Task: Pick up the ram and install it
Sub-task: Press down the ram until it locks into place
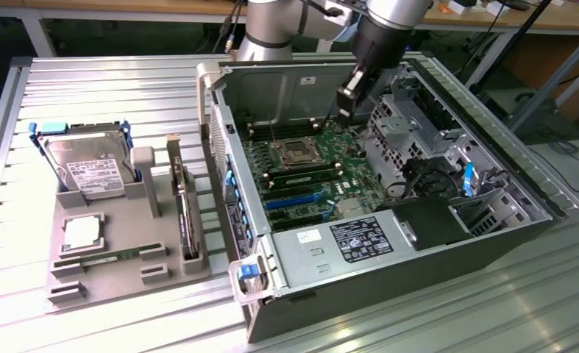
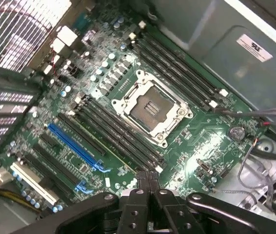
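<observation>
Hand (image 1: 344,116) is inside the case (image 1: 388,294), hanging over the board (image 1: 360,185) just past the CPU socket (image 1: 296,152). In the wrist view the fingertips (image 2: 150,179) are pressed together with nothing between them, so it's closed and empty.

Ram (image 1: 107,259): a slim green stick standing on its long edge in a slot of the grey tray (image 1: 162,243) on the table (image 1: 34,147), on the exterior view's left, well apart from the hand. A second green stick (image 1: 304,176) looks seated in a slot just beside the socket. I can't tell whether it's fully latched.

Handling, my read:
- Light, so weight is no issue.
- Thin, stiff PCB with no give. It will snap or lift chips rather than flex if twisted.
- The faces are smooth and slightly slippery, with chips standing proud.
- Best hold is mid-length, pinching the two flat faces near the upper long edge so it hangs balanced.
- Stay off the contact edge, and don't grip one end, or it will lever and tilt.
- The tray slot hugs it closely, so pull straight out with no side load.
- Moderate squeeze only.
</observation>
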Controlling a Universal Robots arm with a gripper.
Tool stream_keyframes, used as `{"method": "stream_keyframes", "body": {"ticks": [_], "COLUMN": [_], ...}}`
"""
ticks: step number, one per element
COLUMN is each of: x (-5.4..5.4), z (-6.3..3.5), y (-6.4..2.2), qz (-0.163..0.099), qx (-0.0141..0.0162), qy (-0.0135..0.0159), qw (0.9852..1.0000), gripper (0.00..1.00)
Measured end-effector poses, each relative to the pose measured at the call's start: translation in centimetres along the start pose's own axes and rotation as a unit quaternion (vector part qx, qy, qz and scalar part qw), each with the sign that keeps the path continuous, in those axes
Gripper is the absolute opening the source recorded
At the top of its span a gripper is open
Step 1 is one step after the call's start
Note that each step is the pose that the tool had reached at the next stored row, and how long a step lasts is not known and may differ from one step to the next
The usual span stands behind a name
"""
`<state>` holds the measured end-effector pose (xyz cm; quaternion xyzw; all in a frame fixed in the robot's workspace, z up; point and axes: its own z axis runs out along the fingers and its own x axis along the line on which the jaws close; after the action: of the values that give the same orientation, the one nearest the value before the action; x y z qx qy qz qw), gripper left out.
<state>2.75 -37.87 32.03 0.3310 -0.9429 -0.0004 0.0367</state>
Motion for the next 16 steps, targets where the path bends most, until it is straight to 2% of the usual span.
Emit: {"method": "stream_keyframes", "body": {"ticks": [2, 4, 7, 9, 13, 16], "x": [0.00, 0.00, -0.01, -0.01, -0.01, -0.02], "z": [0.01, 0.04, 0.07, 0.10, 0.19, 0.24], "y": [0.00, 0.00, 0.00, 0.00, 0.00, -0.01], "qz": [0.030, 0.057, 0.084, 0.110, 0.171, 0.196], "qx": [-0.0020, -0.0039, -0.0057, -0.0076, -0.0118, -0.0135], "qy": [-0.0007, -0.0014, -0.0021, -0.0027, -0.0043, -0.0049], "qw": [0.9996, 0.9984, 0.9965, 0.9939, 0.9852, 0.9805], "gripper": [0.10, 0.10, 0.10, 0.10, 0.10, 0.10]}}
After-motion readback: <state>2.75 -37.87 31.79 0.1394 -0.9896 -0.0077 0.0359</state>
